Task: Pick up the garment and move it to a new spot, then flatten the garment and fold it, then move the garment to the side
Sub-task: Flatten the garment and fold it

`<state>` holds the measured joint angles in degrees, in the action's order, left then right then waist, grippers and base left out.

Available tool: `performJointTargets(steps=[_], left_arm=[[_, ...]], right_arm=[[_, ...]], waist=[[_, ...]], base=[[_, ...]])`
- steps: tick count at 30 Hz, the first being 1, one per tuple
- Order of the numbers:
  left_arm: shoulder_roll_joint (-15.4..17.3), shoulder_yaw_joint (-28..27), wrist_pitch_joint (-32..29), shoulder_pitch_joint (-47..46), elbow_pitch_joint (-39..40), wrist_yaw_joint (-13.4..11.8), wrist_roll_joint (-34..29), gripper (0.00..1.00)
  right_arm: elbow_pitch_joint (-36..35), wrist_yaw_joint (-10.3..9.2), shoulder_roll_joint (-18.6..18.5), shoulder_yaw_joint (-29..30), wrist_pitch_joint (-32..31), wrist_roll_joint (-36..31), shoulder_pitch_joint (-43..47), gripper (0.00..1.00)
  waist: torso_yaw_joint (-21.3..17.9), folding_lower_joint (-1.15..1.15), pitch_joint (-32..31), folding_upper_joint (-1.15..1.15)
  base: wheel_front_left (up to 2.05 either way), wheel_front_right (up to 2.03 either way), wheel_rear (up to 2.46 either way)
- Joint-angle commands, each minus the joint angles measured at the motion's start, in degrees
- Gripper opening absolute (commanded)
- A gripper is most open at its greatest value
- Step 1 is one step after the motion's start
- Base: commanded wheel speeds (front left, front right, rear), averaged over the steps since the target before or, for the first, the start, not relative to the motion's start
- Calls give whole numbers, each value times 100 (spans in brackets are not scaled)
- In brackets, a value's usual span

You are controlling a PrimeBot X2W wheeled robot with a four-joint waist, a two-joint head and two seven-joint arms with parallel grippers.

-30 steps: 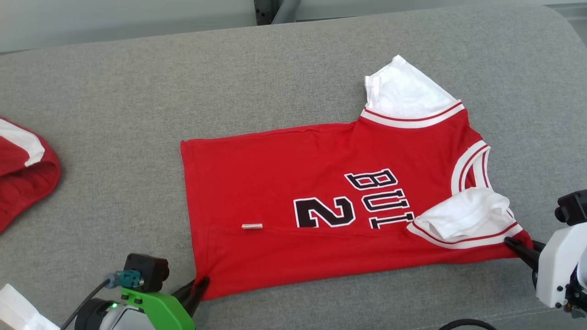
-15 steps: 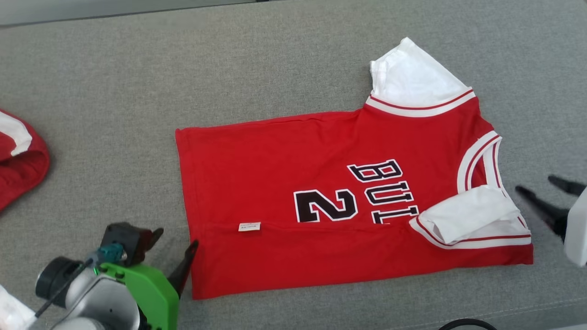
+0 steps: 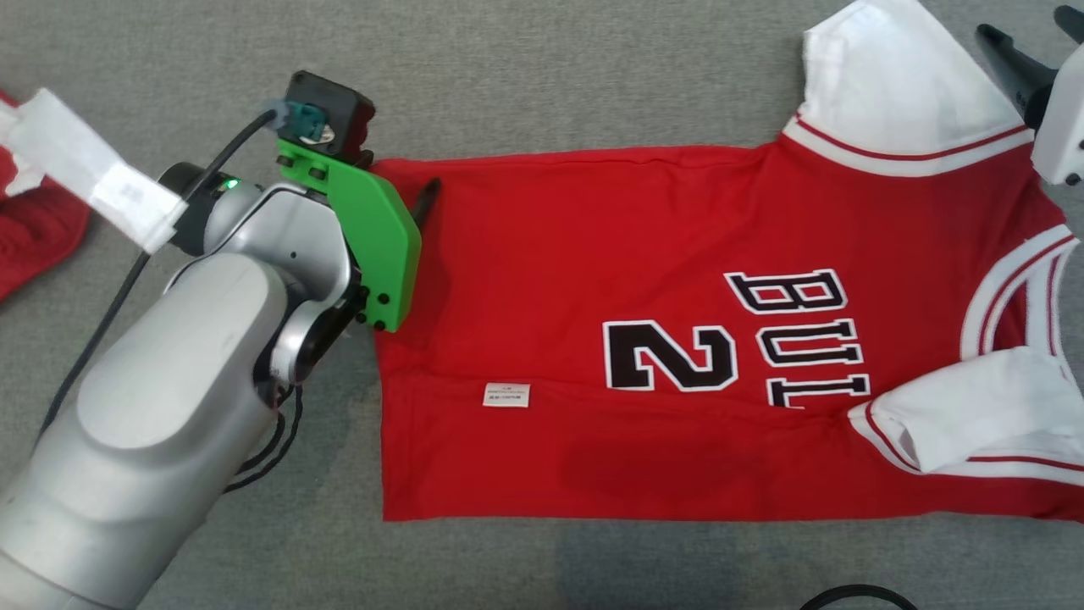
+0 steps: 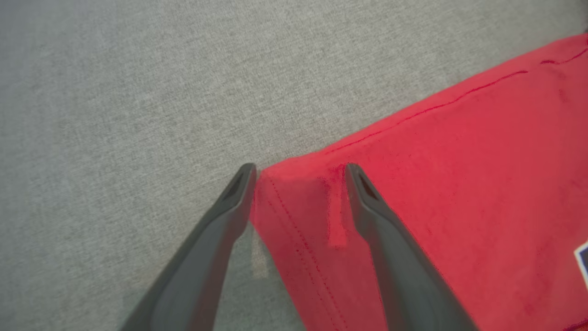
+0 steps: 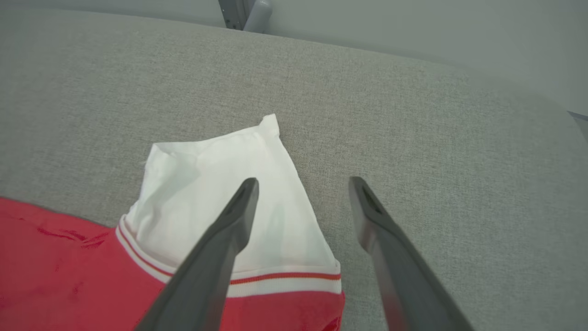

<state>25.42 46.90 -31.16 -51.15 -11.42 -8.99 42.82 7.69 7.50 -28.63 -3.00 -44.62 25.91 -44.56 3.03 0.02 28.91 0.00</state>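
Observation:
The garment (image 3: 593,254) is a red jersey with white sleeves and black lettering, lying flat on the grey padded surface (image 3: 593,76), its near long edge folded up over the body. My left gripper (image 3: 406,193) stands open at the far left hem corner. In the left wrist view its fingers straddle that red corner (image 4: 312,197) without pinching it, the gripper (image 4: 299,170) just above the cloth. My right gripper (image 3: 1025,25) is open at the far white sleeve (image 3: 889,76). There the gripper (image 5: 303,181) has one finger over the sleeve (image 5: 206,184) and the other over bare padding.
Another red and white piece of clothing (image 3: 34,229) lies at the left edge. A white tag (image 3: 93,178) hangs on my left arm's cable. A black cable (image 3: 855,597) shows at the bottom edge. Beyond the padding's far edge stand a grey wall and a metal post (image 5: 243,11).
Both grippers let go of the garment's near corners, opened, and moved away to its far corners. The head view has shifted closer and to the left.

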Motion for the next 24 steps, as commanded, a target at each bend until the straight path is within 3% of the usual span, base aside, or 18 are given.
performJointTargets(steps=[1,5,12,13,14,15,16,17,24], left_arm=[[-22,11,23,-68,-96,32,-4,100],[-508,171,91,-178,-846,186,66,100],[-821,291,178,-213,-1545,423,173,100],[-849,299,191,-207,-1607,447,181,100],[-863,313,222,-200,-1667,468,179,83],[-891,312,266,-183,-1713,496,196,62],[-933,298,309,-157,-1751,527,238,39],[-980,293,356,-138,-1783,570,258,0],[-1082,211,747,-201,-1803,692,239,0]], right_arm=[[75,-3,18,-17,57,-78,-81,100],[922,-4,170,-185,314,-316,-416,100],[1818,-4,109,-367,529,-447,-673,100],[1905,-4,102,-383,530,-433,-687,65],[1994,-5,97,-370,555,-408,-698,28],[2054,-5,91,-394,571,-387,-704,0],[2094,-5,79,-426,593,-363,-702,0],[2125,-5,72,-441,600,-317,-697,0],[1998,-5,-80,-565,1128,-52,-809,0]], waist=[[461,-2,368,0],[664,-2,311,0],[806,-2,310,0],[812,-2,315,0],[812,-2,315,0],[808,-2,308,0],[800,-2,298,0],[791,-2,290,0],[682,-2,182,0]], base=[[0,0,0],[0,0,0],[0,0,0],[0,0,0],[0,0,0],[0,0,0],[0,0,0],[0,0,0],[0,0,0]])
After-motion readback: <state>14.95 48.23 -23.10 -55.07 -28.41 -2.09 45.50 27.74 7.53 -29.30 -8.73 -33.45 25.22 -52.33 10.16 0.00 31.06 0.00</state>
